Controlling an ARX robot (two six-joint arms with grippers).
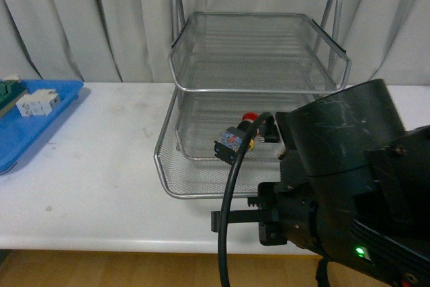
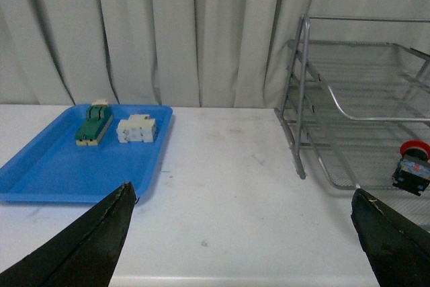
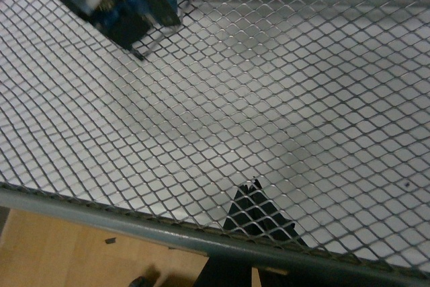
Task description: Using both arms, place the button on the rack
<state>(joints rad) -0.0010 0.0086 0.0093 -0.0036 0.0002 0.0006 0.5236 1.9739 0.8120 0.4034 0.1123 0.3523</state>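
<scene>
Black left fingers (image 2: pixel 245 240) spread wide, empty; right fingers shut beneath rack (image 1: pixel 201 189).

Red-capped button (image 1: pixel 235 140) lying on its side, in silver mesh rack's (image 1: pixel 201 186) bottom tray

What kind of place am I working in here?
Probably a lab or test bench, not a home: a bare white table against a plain curtain, a wire rack, and a blue tray of electrical parts.
</scene>
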